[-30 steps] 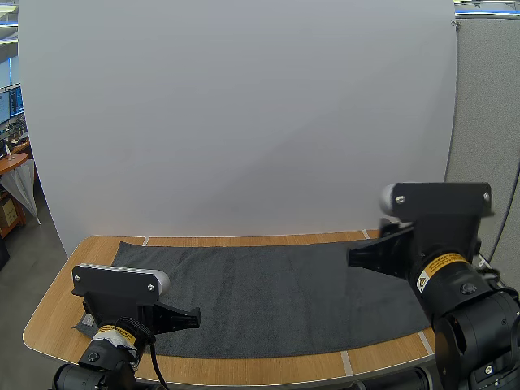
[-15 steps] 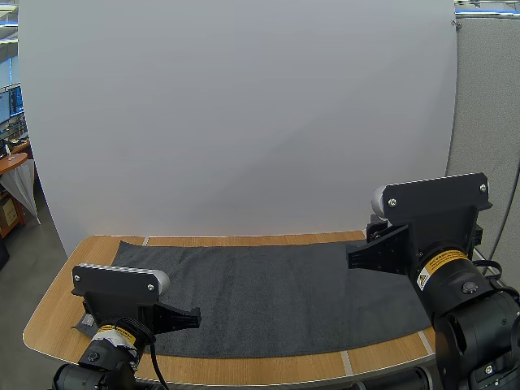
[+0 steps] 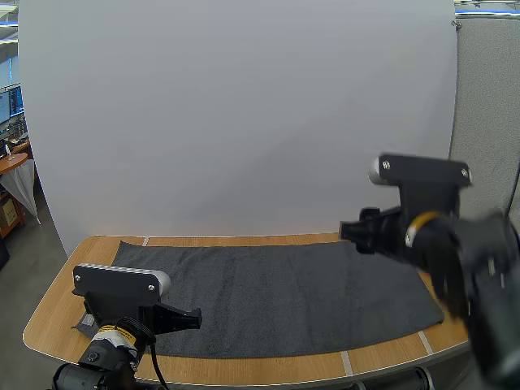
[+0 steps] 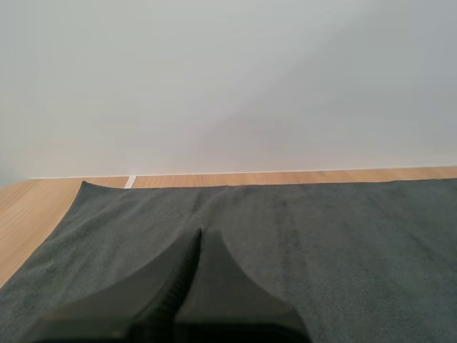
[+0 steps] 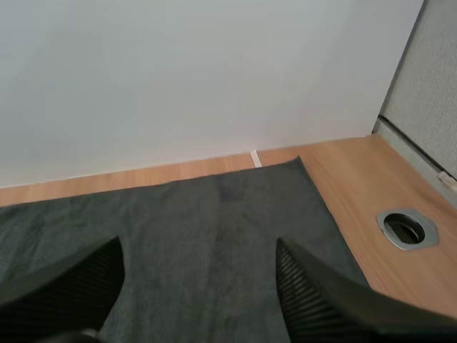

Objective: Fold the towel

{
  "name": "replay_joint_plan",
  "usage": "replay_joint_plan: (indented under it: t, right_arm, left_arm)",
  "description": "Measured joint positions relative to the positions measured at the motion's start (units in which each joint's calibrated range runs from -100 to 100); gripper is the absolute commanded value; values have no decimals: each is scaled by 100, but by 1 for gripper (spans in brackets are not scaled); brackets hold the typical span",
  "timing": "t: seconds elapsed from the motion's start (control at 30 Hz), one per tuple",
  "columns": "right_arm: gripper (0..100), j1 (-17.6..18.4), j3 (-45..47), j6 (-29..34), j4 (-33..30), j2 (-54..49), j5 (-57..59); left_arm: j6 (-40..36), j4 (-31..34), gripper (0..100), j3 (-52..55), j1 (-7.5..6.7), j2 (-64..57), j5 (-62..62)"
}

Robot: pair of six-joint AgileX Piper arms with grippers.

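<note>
- Across the table [image 3: 49, 321], seeing the towel [image 3: 276, 296] lying flat, unfolded.
- Holding left fingers [image 4: 143, 293] pressed together, low over its left part.
- Hanging right fingers [image 5: 321, 304] spread, empty, near its far right corner.
- Probably just starting the first fold; needing next to be lowering onto an edge and pinching it.

We see a light wooden tabletop [image 3: 57, 317] with a rounded left end, and a plain white backdrop sheet [image 3: 244, 122] standing along its far edge. Short white tape strips [image 3: 145, 241] mark the wood by the sheet. Near the right end a metal-ringed cable grommet [image 5: 405, 229] sits in the wood, close to a grey partition panel [image 3: 487, 106].
</note>
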Motion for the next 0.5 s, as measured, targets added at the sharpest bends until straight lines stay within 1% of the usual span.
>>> replay_joint_plan:
  t: [0.23,0.37,0.43,0.5]
  right_arm:
    - [100,0,-1519,24,144,2064,417]
    - [100,-20,-1998,24,235,2765,508]
    - [100,-125,-2138,24,267,3047,470]
    - [100,-330,-2220,-31,314,3223,359]
  left_arm:
    - [0,0,0,0,0,-4,0]
    - [0,0,0,0,0,-4,0]
    - [0,0,0,0,0,-4,0]
    - [0,0,0,0,0,-4,0]
